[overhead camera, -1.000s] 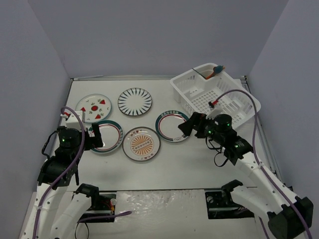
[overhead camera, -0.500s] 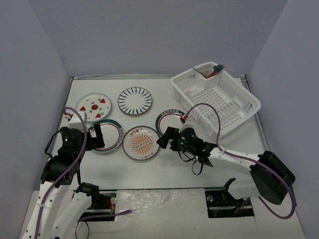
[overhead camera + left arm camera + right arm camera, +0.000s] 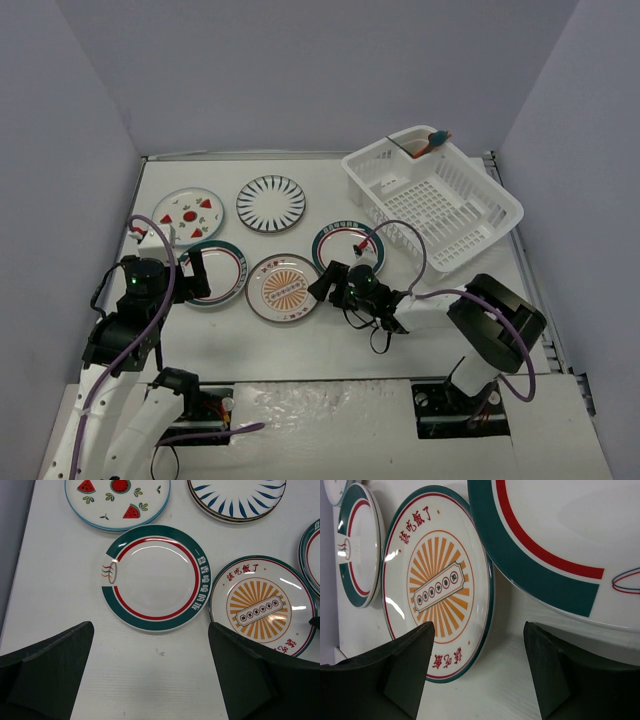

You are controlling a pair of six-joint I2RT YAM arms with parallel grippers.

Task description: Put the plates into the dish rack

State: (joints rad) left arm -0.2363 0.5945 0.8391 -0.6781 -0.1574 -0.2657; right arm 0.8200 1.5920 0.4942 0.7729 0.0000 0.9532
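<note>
Five round white plates lie flat on the tabletop. The watermelon plate (image 3: 188, 214) and black-striped plate (image 3: 271, 204), possibly stacked on another, are farthest. Nearer, the left green-rimmed plate (image 3: 215, 273), orange sunburst plate (image 3: 284, 288) and right green-rimmed plate (image 3: 345, 250) form a row. The white dish rack (image 3: 440, 205) sits skewed at the far right corner.

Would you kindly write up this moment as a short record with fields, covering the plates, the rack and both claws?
plates on table: five: watermelon plate, radial-striped plate, left green-rimmed plate, sunburst plate, right green-rimmed plate
dish rack: far right, no plate in it
left claw: open, on the near side of the left green-rimmed plate, holding nothing
right claw: open, low between the sunburst plate and the right green-rimmed plate, gripping nothing
progress: no plate loaded yet
</note>
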